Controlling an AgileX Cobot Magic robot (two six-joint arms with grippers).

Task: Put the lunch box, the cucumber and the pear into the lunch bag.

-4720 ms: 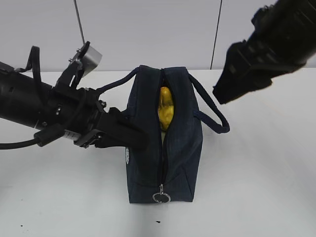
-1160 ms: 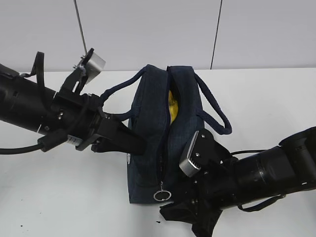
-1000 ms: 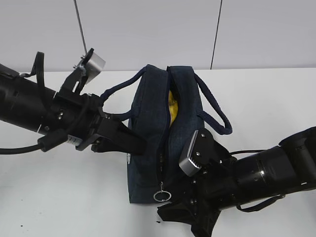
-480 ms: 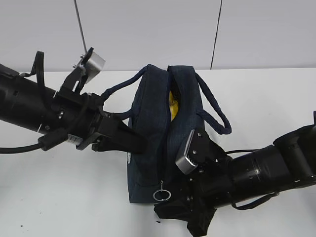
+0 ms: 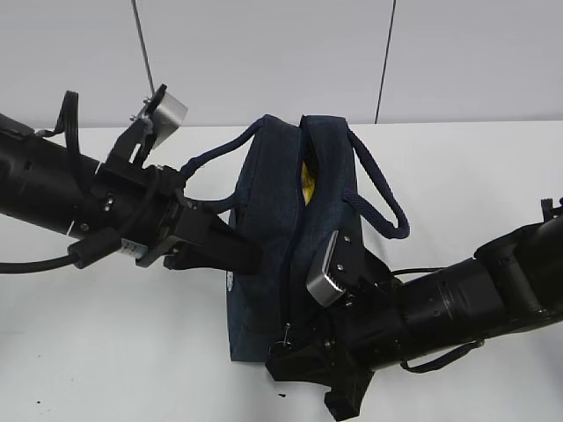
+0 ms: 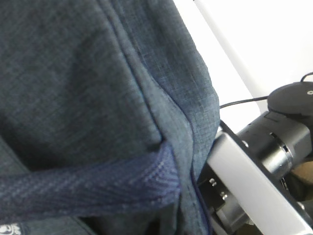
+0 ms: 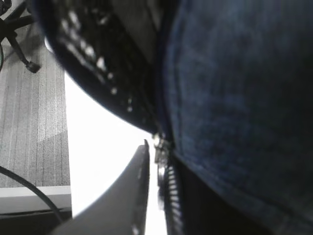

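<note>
The white table carries the upright navy lunch bag

White table, pale panelled wall behind.

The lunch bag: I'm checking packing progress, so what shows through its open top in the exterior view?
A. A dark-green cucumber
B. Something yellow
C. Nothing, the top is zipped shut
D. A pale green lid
B: in the exterior view a yellow patch, likely the pear, shows in the gap at the top of the lunch bag.
</note>
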